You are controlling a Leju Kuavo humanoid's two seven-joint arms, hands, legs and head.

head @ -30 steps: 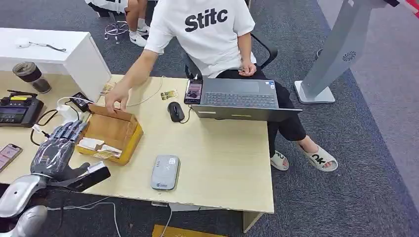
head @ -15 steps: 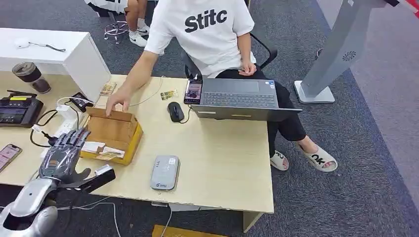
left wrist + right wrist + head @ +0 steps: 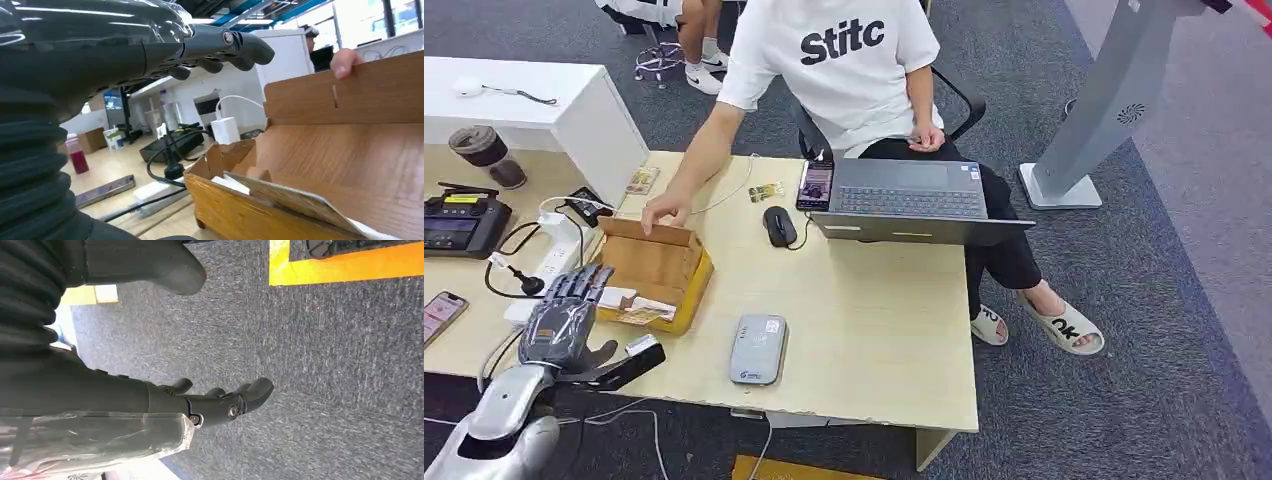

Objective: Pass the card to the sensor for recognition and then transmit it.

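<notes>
I'm seeing the left hand (image 3: 564,320) hovering at the near left end of the cardboard box (image 3: 659,268), fingers (image 3: 235,45) spread and stretched out flat, holding nothing. From the left wrist view the fingers are sitting above the box's near wall, not touching it. The cards (image 3: 636,306) are lying inside the box at its near end, a pale one and a printed one overlapping, the printed one sticking up over the rim (image 3: 295,200). A person's hand (image 3: 664,210) is gripping the box's far flap. The grey sensor (image 3: 759,348) is lying flat on the table (image 3: 864,330), just beside the box on its right, apart from it. The right hand (image 3: 220,402) is hanging over the grey carpet (image 3: 325,365), fingers open and stretched out, nothing in them. Laptop (image 3: 914,200), mouse (image 3: 779,225) and phone (image 3: 815,184) are sitting at the far side, in front of the person.
</notes>
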